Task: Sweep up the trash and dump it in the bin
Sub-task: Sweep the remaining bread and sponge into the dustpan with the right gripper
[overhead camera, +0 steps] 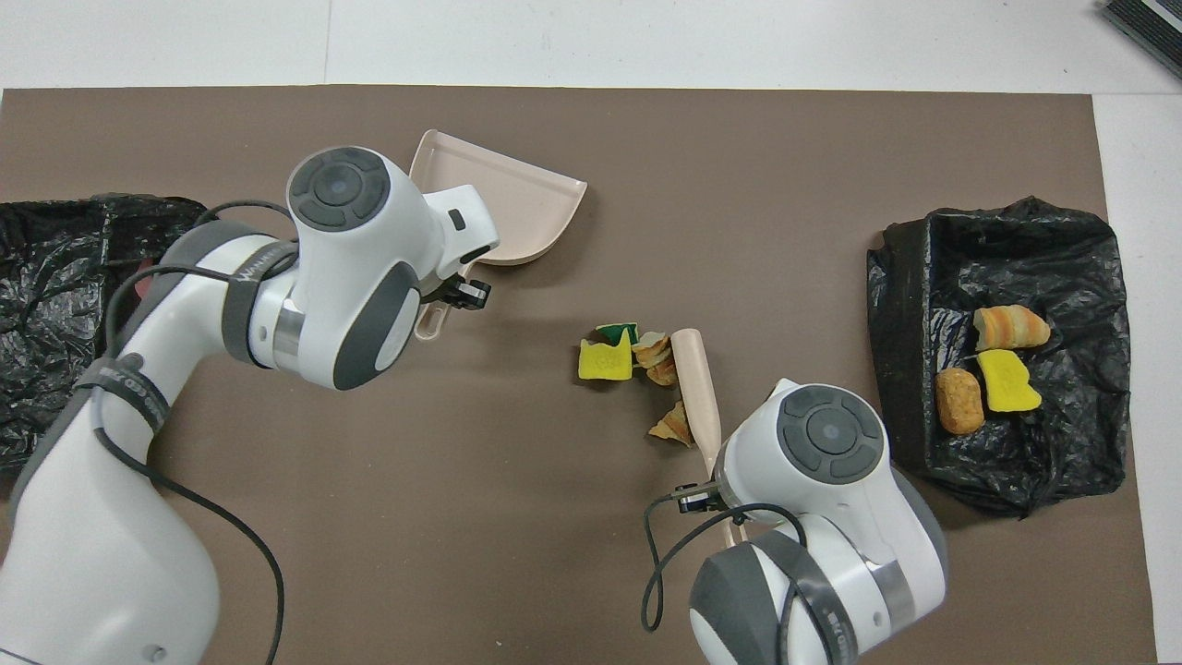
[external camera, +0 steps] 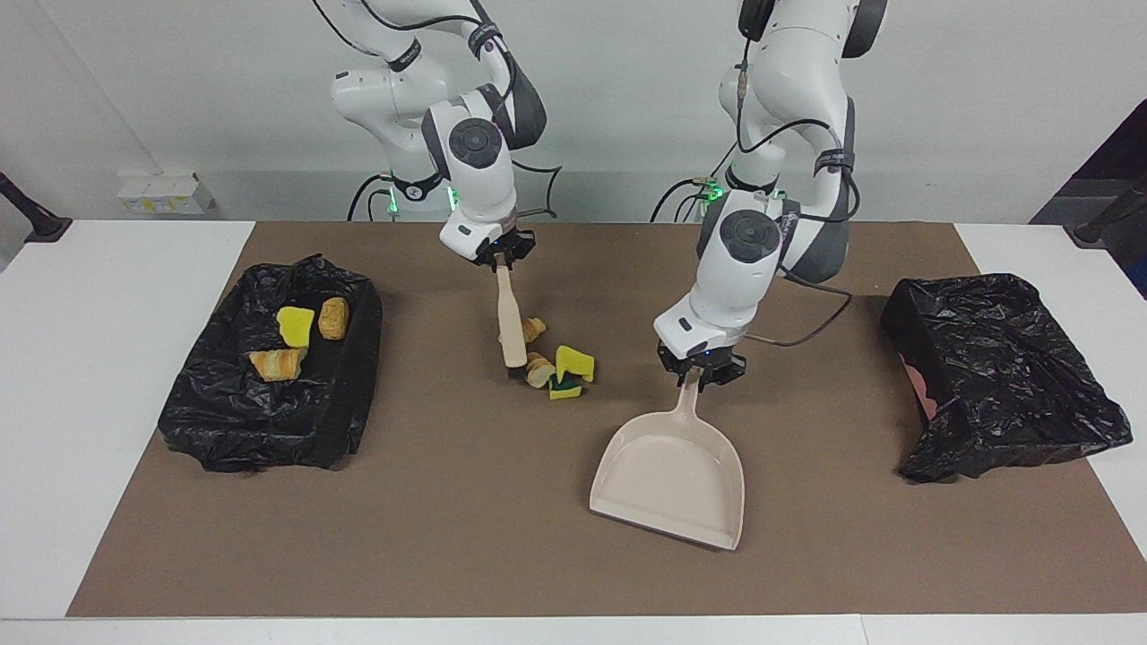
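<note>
Brown mat on the white table (external camera: 107, 376): loose trash lies between brush and dustpan.

Toward the right arm's end, a black-lined bin (external camera: 354, 358) holds three pieces. The right claw (external camera: 498, 261) is clamped on the brush (external camera: 511, 327), whose bristle end touches four loose trash pieces (external camera: 560, 367) near the mat's middle. The dustpan (external camera: 668, 479), its handle gripped by the closed left claw (external camera: 701, 374), sits beside them toward the left arm's end, mouth facing the table's edge away from the robots. It probably needs turning toward the pile. A second black bag (external camera: 999, 376) lies at that end.
</note>
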